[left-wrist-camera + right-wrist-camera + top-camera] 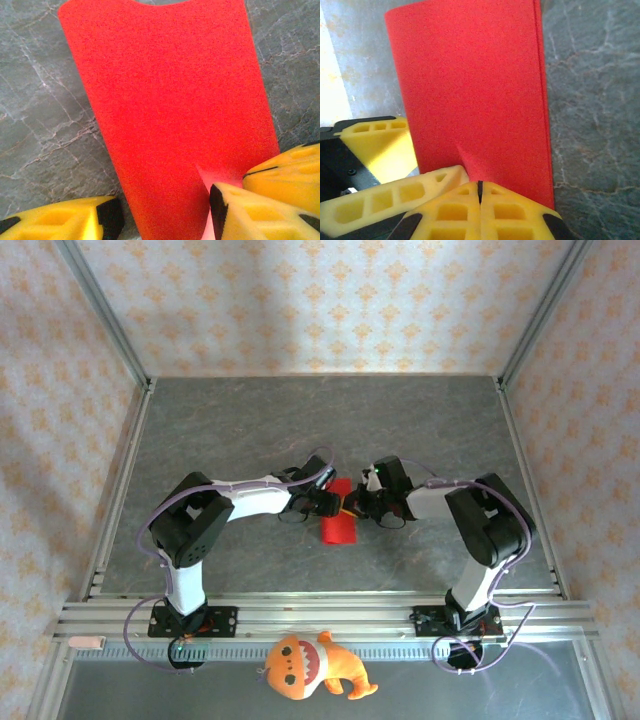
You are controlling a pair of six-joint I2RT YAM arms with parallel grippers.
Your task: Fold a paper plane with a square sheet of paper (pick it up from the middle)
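The red sheet of paper (339, 522) lies mid-table, doubled over into a narrow rectangle with a rounded fold. My right gripper (480, 189) is shut on the paper (470, 85) about midway along its length, and a small crease runs from the pinch into the sheet. It comes in from the right in the top view, where the right gripper (356, 504) meets the left gripper (328, 502). The left gripper (164, 215) is open, one finger beside the paper (170, 100) and the other over it, also about midway along. One right finger (290, 172) shows beside them.
An orange plush toy with white teeth (312, 668) lies in front of the arm bases, below the aluminium rail (320, 615). Metal frame posts and patterned walls close in the grey table (250, 430) on three sides.
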